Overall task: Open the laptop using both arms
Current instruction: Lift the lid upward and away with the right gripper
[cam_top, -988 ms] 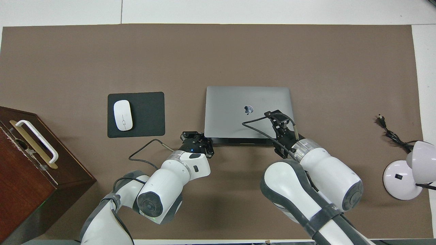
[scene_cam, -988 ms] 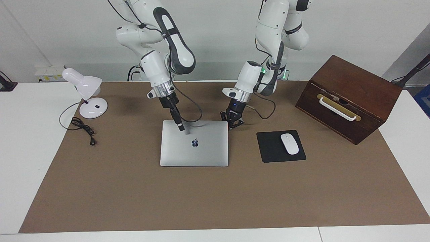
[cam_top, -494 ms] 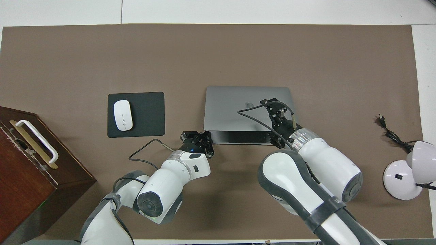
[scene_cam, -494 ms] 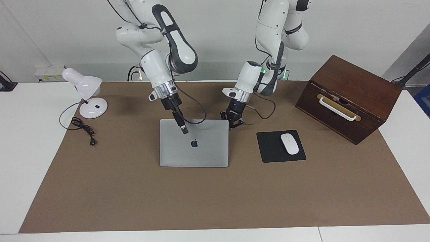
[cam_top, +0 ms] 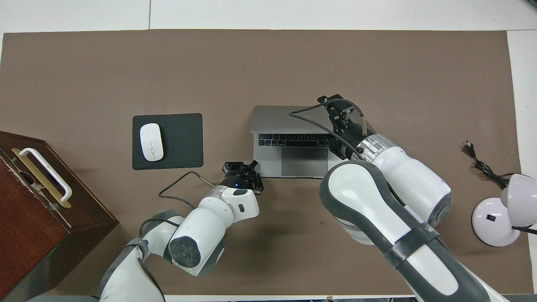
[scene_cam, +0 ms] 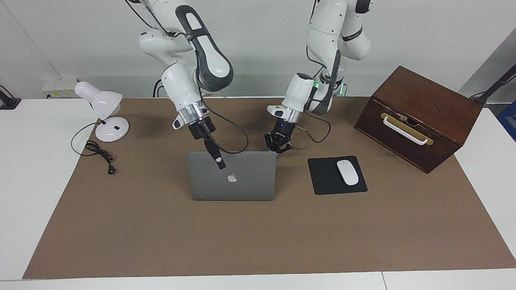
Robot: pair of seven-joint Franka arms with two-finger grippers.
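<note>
The silver-grey laptop (scene_cam: pixel 242 181) stands partly open in the middle of the brown mat, its lid with the apple logo raised steeply. The black keyboard and grey trackpad (cam_top: pixel 304 159) show in the overhead view. My right gripper (scene_cam: pixel 219 162) is at the lid's top edge, one finger down over its outer face, and it also shows in the overhead view (cam_top: pixel 335 110). My left gripper (scene_cam: pixel 278 148) is open, low at the base's corner nearest the robots toward the left arm's end, as the overhead view (cam_top: pixel 245 167) also shows.
A black mouse pad (scene_cam: pixel 322 177) with a white mouse (scene_cam: pixel 347 172) lies beside the laptop toward the left arm's end. A brown wooden box (scene_cam: pixel 419 117) with a white handle stands past it. A white desk lamp (scene_cam: pixel 105 117) and its cord (scene_cam: pixel 98 155) sit toward the right arm's end.
My right gripper has risen and swung away from the robots with the lid, which went from nearly flat to steeply raised, uncovering the keyboard. The left gripper has stayed at the base's corner.
</note>
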